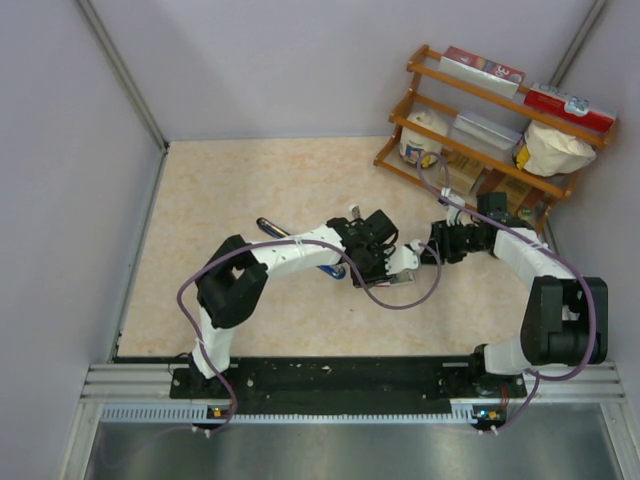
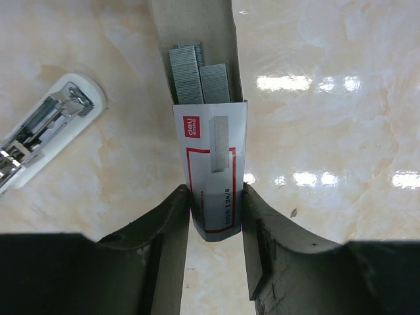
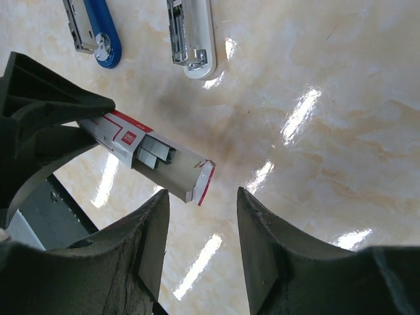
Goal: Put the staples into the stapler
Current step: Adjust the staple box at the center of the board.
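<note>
My left gripper [image 2: 215, 190] is shut on the red-and-white sleeve of the staple box [image 2: 213, 164] and holds it off the table. The grey inner tray [image 2: 223, 39] is slid partway out, and silvery staples [image 2: 197, 75] lie in it. My right gripper [image 3: 200, 197] stands open just short of the tray's flapped end [image 3: 197, 180], apart from it. The blue stapler [image 3: 98, 29] lies open on the table beyond, next to a white stapler [image 3: 193, 36]. From above, both grippers meet near the table's middle [image 1: 410, 255], and the blue stapler [image 1: 330, 270] is mostly hidden under the left arm.
A wooden rack [image 1: 500, 110] with boxes and bags stands at the back right, close behind the right arm. The dark far end of the blue stapler shows behind the left arm. Walls close the table at left and back.
</note>
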Available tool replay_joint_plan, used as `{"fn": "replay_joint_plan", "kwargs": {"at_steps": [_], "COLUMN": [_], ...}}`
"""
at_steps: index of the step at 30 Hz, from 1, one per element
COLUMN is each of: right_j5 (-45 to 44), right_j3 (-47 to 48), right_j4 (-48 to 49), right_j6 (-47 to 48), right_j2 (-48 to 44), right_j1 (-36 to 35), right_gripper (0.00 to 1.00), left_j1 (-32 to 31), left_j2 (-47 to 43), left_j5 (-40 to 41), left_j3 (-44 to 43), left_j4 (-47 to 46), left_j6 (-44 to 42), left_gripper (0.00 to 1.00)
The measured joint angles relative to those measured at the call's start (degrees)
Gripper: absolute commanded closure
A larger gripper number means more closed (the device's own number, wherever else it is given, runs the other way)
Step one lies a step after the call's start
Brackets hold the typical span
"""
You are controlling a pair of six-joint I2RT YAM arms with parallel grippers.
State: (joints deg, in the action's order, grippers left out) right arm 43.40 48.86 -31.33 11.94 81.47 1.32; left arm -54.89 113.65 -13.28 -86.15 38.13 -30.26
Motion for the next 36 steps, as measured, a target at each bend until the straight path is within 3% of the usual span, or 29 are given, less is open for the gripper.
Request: {"fn": "replay_joint_plan", "kwargs": {"at_steps": [20, 36], "right_j5": [-0.07, -0.09], "right_j3": [0.0, 0.0], "right_j4": [0.02, 0.02], "right_j6": [0.0, 0.0], "right_j2": [0.0, 0.0], "right_j1": [0.0, 0.0], "right_gripper": [0.55, 0.55], "left_j1": [-5.75, -6.38], "left_j2": [0.33, 1.44], "left_j5": [12.55, 14.23], "left_j3": [-7.87, -7.56], "left_j4": [14.21, 15.06], "left_j6": [-5.97, -5.92], "left_gripper": [0.58, 0.57]}}
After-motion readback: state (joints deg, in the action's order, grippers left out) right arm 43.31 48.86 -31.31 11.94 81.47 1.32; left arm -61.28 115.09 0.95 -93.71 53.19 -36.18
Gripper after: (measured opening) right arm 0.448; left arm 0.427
